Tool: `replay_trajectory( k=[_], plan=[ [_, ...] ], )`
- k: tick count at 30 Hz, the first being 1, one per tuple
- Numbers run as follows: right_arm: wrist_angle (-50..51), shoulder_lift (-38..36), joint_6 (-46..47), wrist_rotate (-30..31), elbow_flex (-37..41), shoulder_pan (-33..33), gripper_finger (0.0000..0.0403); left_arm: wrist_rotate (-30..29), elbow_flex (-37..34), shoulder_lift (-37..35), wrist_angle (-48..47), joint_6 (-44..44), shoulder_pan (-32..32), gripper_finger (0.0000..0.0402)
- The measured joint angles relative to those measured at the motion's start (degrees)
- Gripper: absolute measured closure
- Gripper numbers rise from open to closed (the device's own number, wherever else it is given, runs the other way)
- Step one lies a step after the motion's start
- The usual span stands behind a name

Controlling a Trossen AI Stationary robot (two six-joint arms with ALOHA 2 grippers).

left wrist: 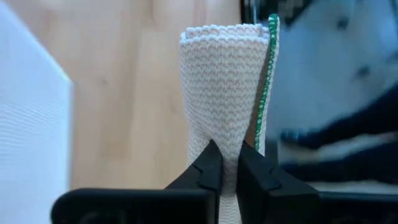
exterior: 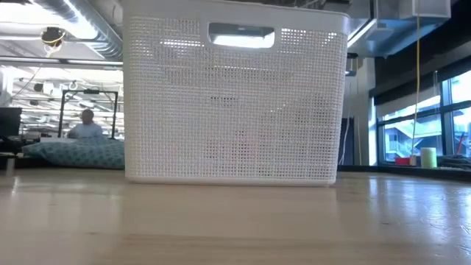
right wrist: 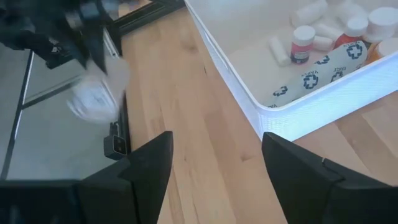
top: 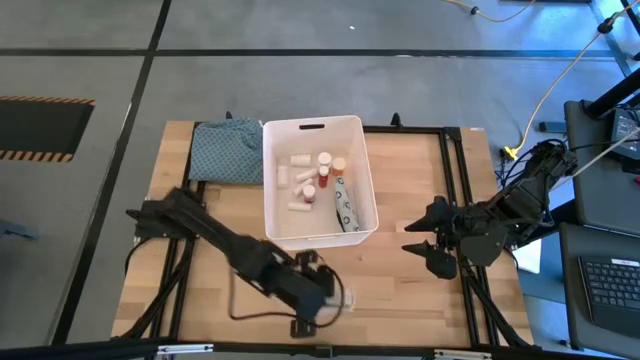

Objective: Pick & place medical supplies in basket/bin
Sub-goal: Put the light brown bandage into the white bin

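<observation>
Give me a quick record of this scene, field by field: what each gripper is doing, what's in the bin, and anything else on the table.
left gripper: near the table's front edge, shut on a white woven bandage roll with a green edge
right gripper: open, holding nothing, waiting right of the bin
bin: white tub at table centre
bin contents: small white rolls, white-capped red bottles, white-capped orange bottle, patterned packet
cloth: teal patterned, left of the bin
background: a person far behind the table

White perforated bin mid-table, holding white rolls, white-capped red bottles, patterned packet; beige woven roll pinched upright outside, near front edge.
</observation>
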State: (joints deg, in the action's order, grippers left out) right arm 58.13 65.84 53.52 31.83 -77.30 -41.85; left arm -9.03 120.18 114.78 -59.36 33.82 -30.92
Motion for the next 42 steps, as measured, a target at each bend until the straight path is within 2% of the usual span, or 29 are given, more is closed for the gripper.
replay_trajectory(
  k=[4, 9, 11, 12, 17, 20, 23, 27, 30, 35, 42],
  plan=[
    [0.0, 0.0, 0.0, 0.0, 0.0, 0.0, 0.0155, -10.7, 0.0, -7.2, 2.8, 0.0, -0.1, 0.0382],
    [0.0, 0.0, 0.0, 0.0, 0.0, 0.0, 0.0155, -30.9, 0.2, -14.7, 3.9, 3.1, 1.0, 0.0377],
    [0.0, 0.0, 0.0, 0.0, 0.0, 0.1, 0.0155, -34.7, 0.2, -16.7, 3.8, 5.4, 2.9, 0.0378],
    [0.0, 0.0, 0.0, 0.0, 0.0, 0.0, 0.0155, -34.1, 0.2, -17.6, 3.8, 4.6, 4.1, 0.0379],
    [0.0, 0.0, 0.0, 0.0, 0.0, 0.0, 0.0155, -22.4, 0.2, -19.3, 2.9, -0.6, 11.4, 0.0380],
    [0.0, 0.0, 0.0, 0.1, 0.0, 0.3, 0.0155, -15.6, 0.1, -19.3, -1.0, -4.1, 16.8, 0.0380],
    [0.1, 0.0, 0.1, 1.5, 0.0, 0.6, 0.0155, -11.6, 0.1, -18.6, -5.6, -6.7, 21.5, 0.0380],
    [1.7, 0.0, 0.0, 4.2, 0.0, 1.8, 0.0155, -3.8, 0.0, -17.5, -11.1, -16.1, 25.9, 0.0380],
    [3.4, 0.0, 1.4, 7.9, 0.0, 3.2, 0.0155, -2.8, 0.0, -17.4, -12.8, -19.3, 28.3, 0.0380],
    [4.8, -0.1, 9.4, 14.1, 0.0, 8.6, 0.0155, -3.0, 0.0, -17.4, -12.7, -22.8, 31.8, 0.0380],
    [7.2, -0.6, 6.6, 10.6, 0.0, 21.4, 0.0155, -2.9, 0.1, -17.0, -13.3, -30.4, 37.8, 0.0380]
  ],
)
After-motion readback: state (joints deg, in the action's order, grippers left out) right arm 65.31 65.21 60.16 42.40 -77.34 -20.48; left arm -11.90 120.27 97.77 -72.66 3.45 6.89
